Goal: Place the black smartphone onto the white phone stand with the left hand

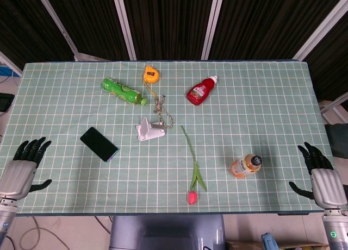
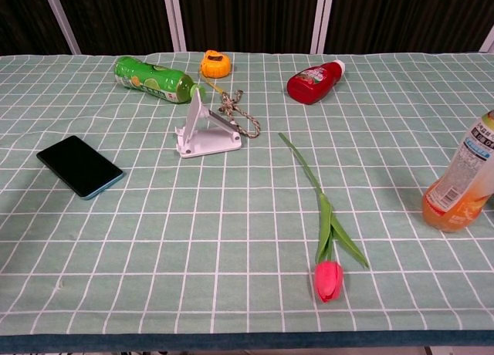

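Left hand [image 1: 23, 171] spread and empty at the table's near edge, well short of the flat black smartphone [image 1: 99, 144], white phone stand [image 1: 148, 130] unloaded, right hand [image 1: 321, 176] likewise splayed, idle.

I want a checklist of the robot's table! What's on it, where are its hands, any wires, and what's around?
Surface: table under a green checked cloth, flat.
Job's things: black phone flat, near the left edge; white stand mid-table, nothing on it, apart from the phone.
Clutter: green bottle lying down; orange tape measure; red sauce bottle lying down; cord behind the stand; tulip lying flat; orange drink bottle upright.
Hands: left hand at the near left corner, fingers apart, holding nothing; right hand at the near right corner, the same.
Cables: some below the table's left corner.
Surroundings: dark slatted wall with pale bars.
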Tool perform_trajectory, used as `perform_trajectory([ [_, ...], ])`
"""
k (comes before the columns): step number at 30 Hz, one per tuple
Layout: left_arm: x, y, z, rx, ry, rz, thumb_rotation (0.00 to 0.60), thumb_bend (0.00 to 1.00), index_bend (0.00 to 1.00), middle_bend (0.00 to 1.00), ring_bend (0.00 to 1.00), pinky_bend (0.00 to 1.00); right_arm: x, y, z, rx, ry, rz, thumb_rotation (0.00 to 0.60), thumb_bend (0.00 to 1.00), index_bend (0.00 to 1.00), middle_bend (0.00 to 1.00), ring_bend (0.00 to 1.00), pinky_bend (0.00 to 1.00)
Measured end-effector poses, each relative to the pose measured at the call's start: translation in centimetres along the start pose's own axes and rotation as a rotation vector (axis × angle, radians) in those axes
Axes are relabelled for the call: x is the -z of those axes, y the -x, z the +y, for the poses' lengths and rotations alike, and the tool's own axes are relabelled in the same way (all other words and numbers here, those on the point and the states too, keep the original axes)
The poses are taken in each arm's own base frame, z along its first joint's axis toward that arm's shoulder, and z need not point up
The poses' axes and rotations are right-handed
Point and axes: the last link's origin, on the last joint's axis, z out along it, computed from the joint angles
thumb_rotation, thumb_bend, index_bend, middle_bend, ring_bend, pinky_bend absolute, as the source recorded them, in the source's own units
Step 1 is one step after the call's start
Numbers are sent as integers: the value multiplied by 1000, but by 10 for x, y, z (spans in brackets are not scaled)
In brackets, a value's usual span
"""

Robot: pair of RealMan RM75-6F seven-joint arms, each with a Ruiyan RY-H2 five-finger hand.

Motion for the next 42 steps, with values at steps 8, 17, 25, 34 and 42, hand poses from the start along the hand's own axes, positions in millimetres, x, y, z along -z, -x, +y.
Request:
perform_trajectory([
  [8, -47, -4, 17, -119, 115, -80, 600, 73, 0, 0, 0, 0, -4, 1, -1, 11, 6, -4, 600, 276, 35, 0, 0, 187],
  [17, -107, -4, 44, -300, 243, -178, 600, 73, 0, 0, 0, 0, -4, 1, -2, 15, 14, -1, 600, 288, 42, 6, 0, 187],
  [25, -148, 10, 60, -445, 324, -265, 600, 74, 54, 46, 0, 0, -5, 1, -2, 13, 20, 1, 600, 290, 60, 19, 0, 187],
  [34, -168, 34, 67, -507, 341, -327, 600, 76, 137, 121, 0, 0, -5, 2, -1, 12, 22, 1, 600, 294, 61, 20, 0, 187],
  [42, -172, 43, 68, -526, 341, -341, 600, 82, 183, 157, 0, 0, -5, 2, -1, 12, 23, 1, 600, 295, 61, 20, 0, 187],
])
